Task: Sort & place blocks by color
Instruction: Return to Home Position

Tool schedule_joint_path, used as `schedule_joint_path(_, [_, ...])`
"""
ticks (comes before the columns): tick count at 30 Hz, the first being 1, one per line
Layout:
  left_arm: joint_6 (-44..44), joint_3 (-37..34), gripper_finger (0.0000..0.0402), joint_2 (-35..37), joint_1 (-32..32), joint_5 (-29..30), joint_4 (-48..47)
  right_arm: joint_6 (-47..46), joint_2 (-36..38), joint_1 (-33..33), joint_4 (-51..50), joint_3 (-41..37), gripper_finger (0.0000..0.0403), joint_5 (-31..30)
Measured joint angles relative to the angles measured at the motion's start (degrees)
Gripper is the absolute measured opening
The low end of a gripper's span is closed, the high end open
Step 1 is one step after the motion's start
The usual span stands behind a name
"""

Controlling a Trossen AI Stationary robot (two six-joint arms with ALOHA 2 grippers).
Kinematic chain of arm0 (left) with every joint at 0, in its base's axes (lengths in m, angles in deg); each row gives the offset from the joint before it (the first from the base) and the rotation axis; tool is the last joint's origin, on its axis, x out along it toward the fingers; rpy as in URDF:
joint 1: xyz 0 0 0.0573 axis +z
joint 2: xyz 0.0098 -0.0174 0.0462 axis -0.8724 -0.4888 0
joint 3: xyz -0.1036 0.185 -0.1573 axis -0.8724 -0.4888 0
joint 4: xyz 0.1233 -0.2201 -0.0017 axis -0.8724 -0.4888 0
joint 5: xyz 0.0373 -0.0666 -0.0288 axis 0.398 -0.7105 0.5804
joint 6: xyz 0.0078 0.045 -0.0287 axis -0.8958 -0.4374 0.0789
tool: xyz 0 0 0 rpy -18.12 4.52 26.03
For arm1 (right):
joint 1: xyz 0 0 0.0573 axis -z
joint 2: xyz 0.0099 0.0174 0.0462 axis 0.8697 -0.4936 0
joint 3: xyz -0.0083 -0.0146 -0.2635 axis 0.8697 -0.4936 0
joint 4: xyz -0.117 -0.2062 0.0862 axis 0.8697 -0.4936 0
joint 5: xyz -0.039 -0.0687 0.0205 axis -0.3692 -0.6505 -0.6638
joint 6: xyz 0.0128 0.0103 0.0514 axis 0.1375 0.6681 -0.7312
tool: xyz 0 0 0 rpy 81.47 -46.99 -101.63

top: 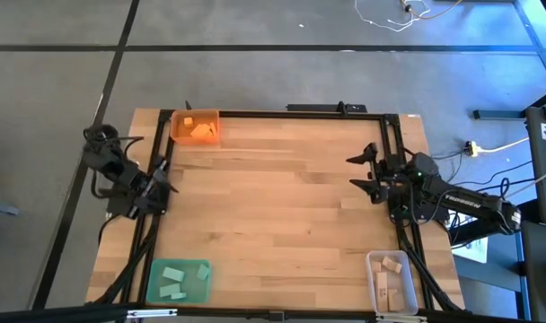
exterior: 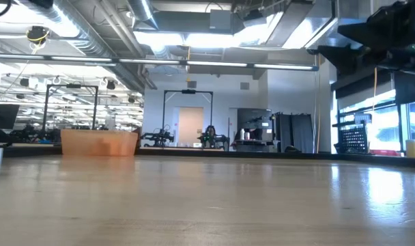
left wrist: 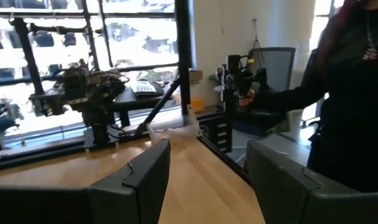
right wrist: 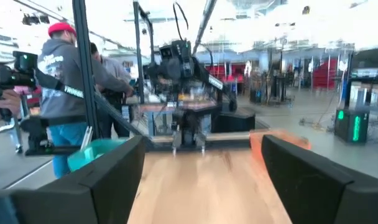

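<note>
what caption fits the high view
Small blocks sorted into orange square tray, green square tray, clear square tray; dark left arm, dark right arm moving.

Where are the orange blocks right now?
In the high view the orange blocks lie inside the orange tray at the table's upper-left corner, on the left arm's side.

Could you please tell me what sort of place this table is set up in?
Most likely an open-plan robotics lab: exposed ceiling ducts, a similar framed rig farther back, and a person standing near the wooden table.
</note>
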State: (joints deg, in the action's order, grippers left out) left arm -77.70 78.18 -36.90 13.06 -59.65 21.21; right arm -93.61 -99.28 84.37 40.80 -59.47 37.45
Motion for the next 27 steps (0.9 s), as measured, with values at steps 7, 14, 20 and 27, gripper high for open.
schedule_joint_path(7, [-1.37, -3.21, 0.0202, 0.02, -0.02, -2.01, 3.75, -0.09, 0.72, 0.03, -1.88, -0.01, 0.0323, 0.98])
schedule_joint_path(14, [-1.51, -8.90, 0.0202, 0.02, -0.02, -2.01, 9.18, 0.08, 0.72, 0.04, -1.92, -0.01, 0.0323, 4.89])
schedule_joint_path(20, [-1.63, -14.95, 0.0202, 0.02, -0.02, -1.99, 16.85, 1.40, 0.72, 0.02, -1.98, -0.01, 0.0323, 6.45])
schedule_joint_path(27, [-1.59, -23.48, 0.0202, 0.02, -0.02, -2.95, 28.10, 1.47, 0.69, 0.02, -3.84, -0.01, 0.0323, 6.44])
